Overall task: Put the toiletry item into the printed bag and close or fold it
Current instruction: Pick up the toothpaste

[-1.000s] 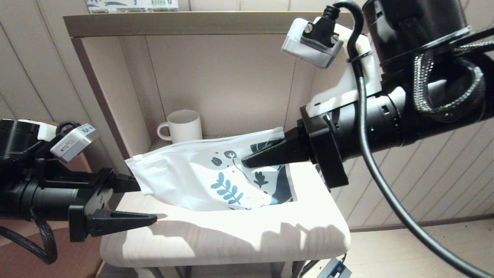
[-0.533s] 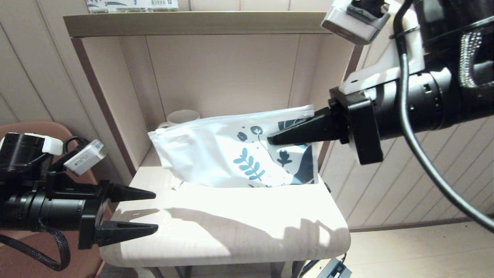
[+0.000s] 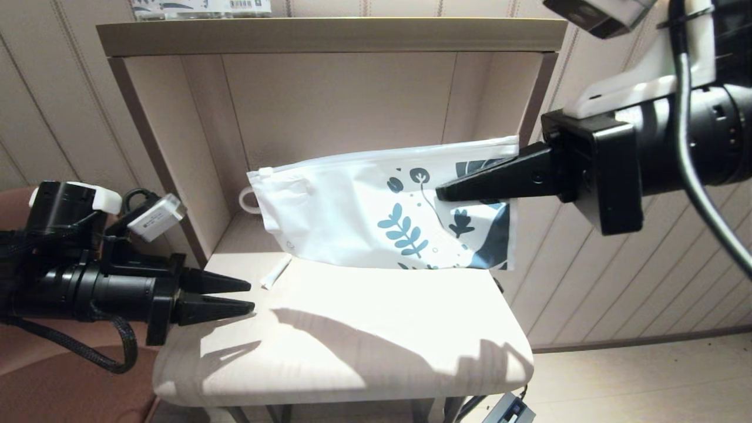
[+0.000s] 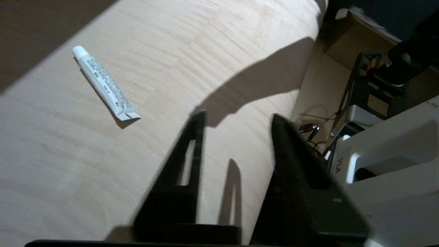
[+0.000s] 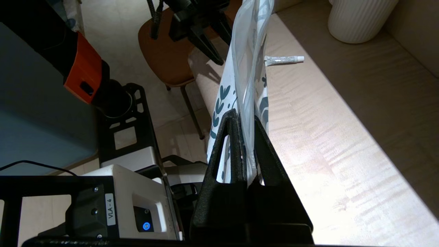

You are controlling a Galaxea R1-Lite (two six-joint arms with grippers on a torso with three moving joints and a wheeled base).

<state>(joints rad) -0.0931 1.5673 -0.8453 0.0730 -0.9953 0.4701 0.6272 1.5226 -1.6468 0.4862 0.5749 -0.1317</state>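
The right gripper (image 3: 449, 191) is entering from the upper right of the head view and is pinching the printed bag (image 3: 352, 217) at its leaf-patterned end. The right wrist view is showing both fingers pressed flat against the plastic, one on each side. The bag is hanging clear of the table (image 3: 364, 352) in the centre of the frame, stretched roughly level in front of the open shelf compartment (image 3: 329, 106). Its slider top is running along the upper edge, and the slider itself is sitting at the left corner. The printed blue-teal leaves and flowers are facing the head camera.

The toiletry item (image 3: 275, 271), a small white tube with a cap, is lying flat on the table. It is sitting just below the bag's lower left corner and is not touching the bag. In the left wrist view the tube (image 4: 104, 83) is appearing in the upper left, apart from the fingers.

The left gripper (image 3: 251, 296) is reaching in from the left edge of the head view, level with the table's left end. Its fingers are standing slightly apart with a narrow gap between them, and they are holding nothing. The tips are pointing toward the tube and are near it, without contact.

A white ribbed mug (image 5: 360, 17) is standing on the shelf floor behind the bag; only its handle is showing in the head view.
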